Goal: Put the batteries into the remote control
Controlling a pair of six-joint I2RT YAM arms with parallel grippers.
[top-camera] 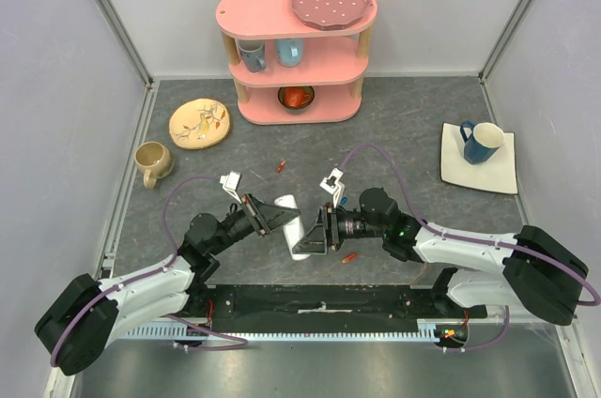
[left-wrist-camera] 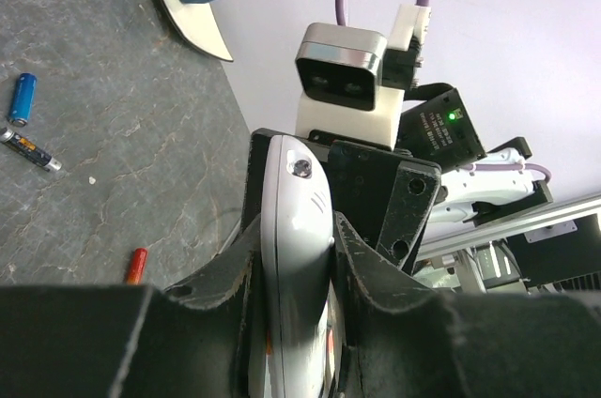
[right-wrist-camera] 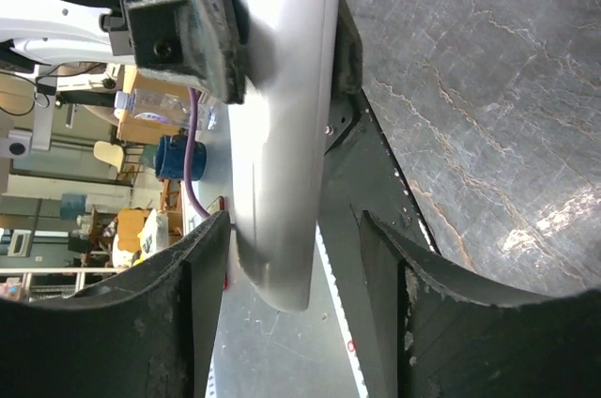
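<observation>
Gripping, left pincer [left-wrist-camera: 298, 240]: clenched on the slim white glossy plastic remote control [top-camera: 300, 246]; its black fingers press both long sides.
Right pincer [top-camera: 318, 229]: released; rough matte black fingers [right-wrist-camera: 192, 313] straddle the remote control's rounded end, one just beside it, a clear gap at the other.
Remote position: between the two pincers, by the middle of the desk's [top-camera: 423, 126] near edge; cannot tell whether it touches the surface.
Writing: white print on a small black board [left-wrist-camera: 437, 130] on the right arm, too small to read; markings on the dark grey battery unreadable.
Batteries: orange-red cylindrical cell [top-camera: 348, 256] close to the near edge, just right of the right pincer; second red cell [top-camera: 280, 167] toward the desk's middle; blue cell [left-wrist-camera: 22, 98] and dark grey cell with a yellow band [left-wrist-camera: 28, 149] near each other, not touching.
Materials: desk dark grey, matte, marbled with pale veins; remote shell smooth, one small metal screw [left-wrist-camera: 300, 167] near its end.
Other: pink three-tier rounded shelf [top-camera: 282, 8] at the far edge; dark blue glazed mug [top-camera: 481, 142] on a white square plate [top-camera: 502, 175] near the right edge.
</observation>
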